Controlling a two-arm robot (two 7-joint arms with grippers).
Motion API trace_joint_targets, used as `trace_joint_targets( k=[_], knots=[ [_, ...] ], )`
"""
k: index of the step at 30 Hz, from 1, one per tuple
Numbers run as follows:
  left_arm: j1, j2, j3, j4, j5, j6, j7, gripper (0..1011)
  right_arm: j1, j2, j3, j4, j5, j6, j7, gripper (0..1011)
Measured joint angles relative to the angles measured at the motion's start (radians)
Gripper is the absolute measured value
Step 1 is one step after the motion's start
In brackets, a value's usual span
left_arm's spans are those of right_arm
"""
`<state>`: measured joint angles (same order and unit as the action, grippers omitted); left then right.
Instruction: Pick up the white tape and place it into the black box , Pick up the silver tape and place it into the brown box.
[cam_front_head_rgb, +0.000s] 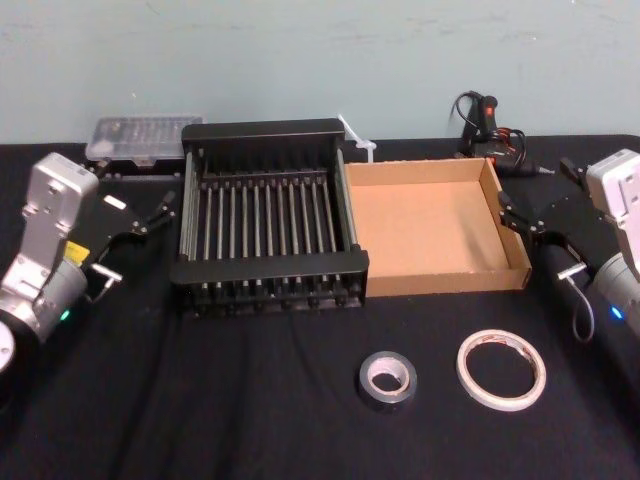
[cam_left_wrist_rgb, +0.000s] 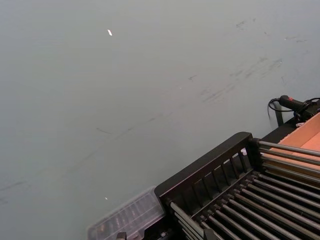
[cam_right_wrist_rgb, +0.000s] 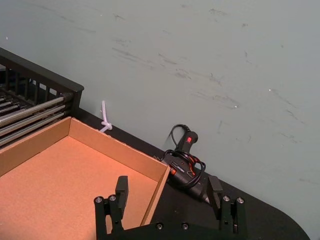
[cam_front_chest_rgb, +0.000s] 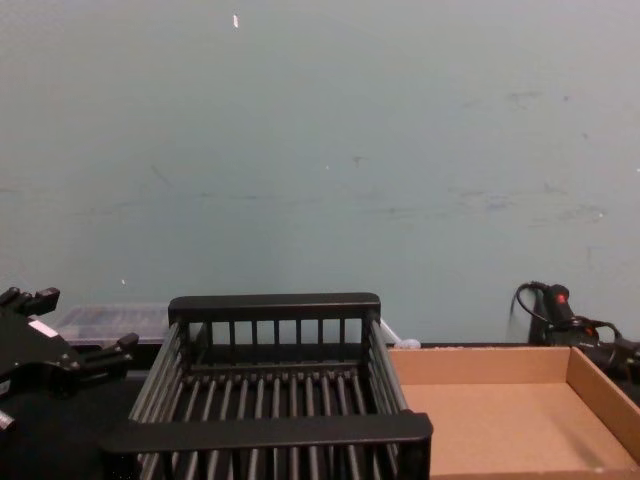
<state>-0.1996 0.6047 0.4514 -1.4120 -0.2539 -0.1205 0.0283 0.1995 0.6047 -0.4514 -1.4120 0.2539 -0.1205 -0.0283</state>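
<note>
Underneath, black tablecloth (cam_front_head_rgb: 200, 400); behind, scuffed grey-green wall (cam_front_head_rgb: 300, 60).

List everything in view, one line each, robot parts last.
white tape: 1, white, front right.
silver tape: 1, dark grey, left of white tape.
black box: 1, black, centre.
brown box: 1, tan, right of black box.
plastic case: 1, clear, back left.
corded tool: 1, black, back right.
cable tie: 1, white, behind boxes.
table: 1, black.
left gripper: 1, black, open, far left.
right gripper: 1, black, open, far right.
</note>
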Motion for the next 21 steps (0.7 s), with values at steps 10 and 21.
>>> trace_joint_targets(
  k=[10, 21],
  knots=[
    [0.000, 0.000, 0.000, 0.000, 0.000, 0.000, 0.000, 1002, 0.000, 0.000, 0.000, 0.000, 0.000, 0.000, 0.000, 1002],
    [0.000, 0.000, 0.000, 0.000, 0.000, 0.000, 0.000, 1001, 0.000, 0.000, 0.000, 0.000, 0.000, 0.000, 0.000, 1002]
  ],
)
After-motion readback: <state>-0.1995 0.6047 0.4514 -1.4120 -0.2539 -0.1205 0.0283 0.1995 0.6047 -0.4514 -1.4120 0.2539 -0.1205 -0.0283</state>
